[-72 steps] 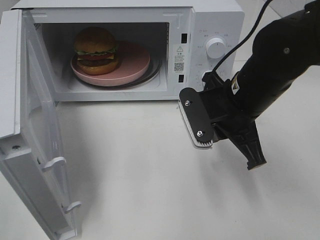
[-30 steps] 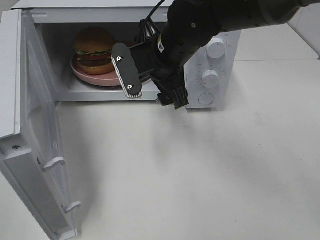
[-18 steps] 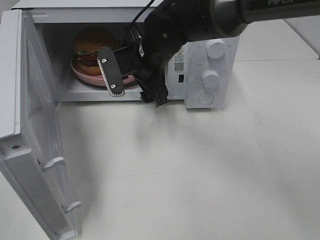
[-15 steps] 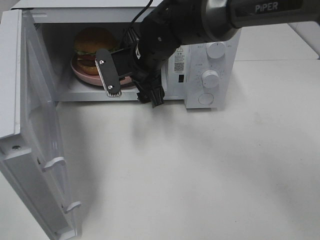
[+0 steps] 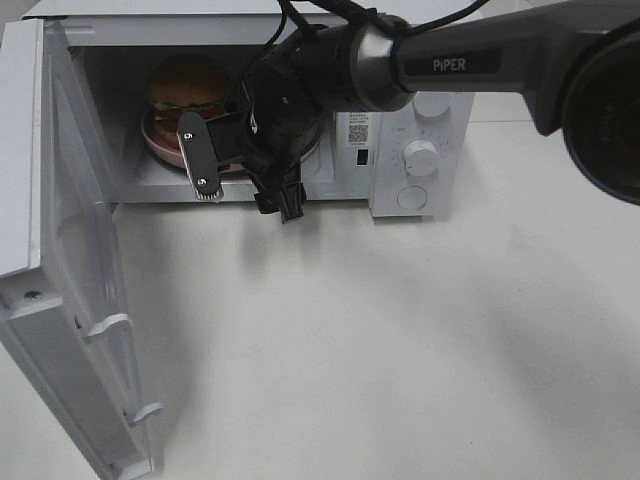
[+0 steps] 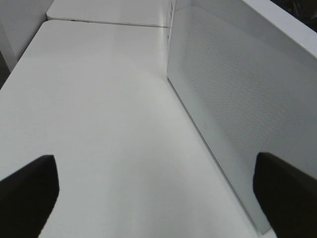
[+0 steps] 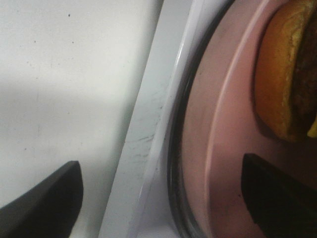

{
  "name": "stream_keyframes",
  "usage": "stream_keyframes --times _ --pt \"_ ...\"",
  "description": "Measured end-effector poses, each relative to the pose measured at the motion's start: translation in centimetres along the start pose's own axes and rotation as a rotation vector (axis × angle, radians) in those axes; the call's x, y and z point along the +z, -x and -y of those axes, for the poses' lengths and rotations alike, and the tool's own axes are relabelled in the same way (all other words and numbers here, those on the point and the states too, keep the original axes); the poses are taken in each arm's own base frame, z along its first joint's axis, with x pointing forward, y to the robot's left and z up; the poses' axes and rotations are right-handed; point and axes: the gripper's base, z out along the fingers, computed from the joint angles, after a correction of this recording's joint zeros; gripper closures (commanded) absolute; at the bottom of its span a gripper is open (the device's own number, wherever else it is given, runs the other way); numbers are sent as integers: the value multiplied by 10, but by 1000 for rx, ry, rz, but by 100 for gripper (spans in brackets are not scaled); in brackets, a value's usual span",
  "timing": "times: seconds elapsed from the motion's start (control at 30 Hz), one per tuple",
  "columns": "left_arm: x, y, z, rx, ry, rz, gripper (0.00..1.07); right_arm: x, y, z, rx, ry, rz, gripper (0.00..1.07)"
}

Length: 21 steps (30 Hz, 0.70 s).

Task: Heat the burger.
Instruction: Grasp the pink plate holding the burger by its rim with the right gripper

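The burger (image 5: 190, 85), a golden bun with green lettuce, sits on a pink plate (image 5: 157, 143) inside the open microwave (image 5: 400, 40). My right gripper (image 5: 240, 180) has reached across to the cavity's front and is open, one finger (image 5: 198, 160) in front of the plate's rim. In the right wrist view the open right gripper (image 7: 161, 198) spans the white sill and the plate (image 7: 223, 124), with the burger (image 7: 287, 74) just beyond; nothing is gripped. My left gripper (image 6: 158, 198) shows only in its wrist view, open over bare table.
The microwave door (image 5: 60, 260) stands swung wide open at the left; its perforated panel (image 6: 237, 109) takes up the right part of the left wrist view. Two knobs (image 5: 432, 100) (image 5: 420, 158) sit on the control panel. White table (image 5: 400, 350) lies in front.
My right arm has swung left across the microwave's front, bringing its open gripper from the control-panel side to the cavity opening by the plate. Burger, plate and door have not moved.
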Motion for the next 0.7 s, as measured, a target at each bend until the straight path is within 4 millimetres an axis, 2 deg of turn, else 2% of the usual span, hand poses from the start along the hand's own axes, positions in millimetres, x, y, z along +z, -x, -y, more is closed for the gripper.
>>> stream_keyframes --times 0.17,0.4,0.43,0.47,0.5,0.53,0.57,0.6,0.63,0.67,0.7 --pt "0 0 0 0 0 0 7 13 -3 2 25 -1 2 25" --pt "0 0 0 0 0 0 7 19 -9 5 44 -3 -3 29" --pt "0 0 0 0 0 0 7 21 -9 4 52 -1 1 36" --pt "0 0 0 0 0 0 7 21 -9 4 52 -1 1 36" --pt "0 0 0 0 0 0 7 24 -9 2 53 6 0 46" --pt "0 0 0 0 0 0 7 24 -9 2 53 6 0 46" --pt "0 0 0 0 0 0 7 25 -9 1 60 12 3 58" --pt "0 0 0 0 0 0 7 26 -8 0 63 15 5 66" --pt "0 0 0 0 0 0 7 26 -8 0 63 15 5 66" --pt "0 0 0 0 0 0 7 26 -8 1 69 8 12 83" --pt "0 0 0 0 0 0 7 26 -8 1 69 8 12 83"
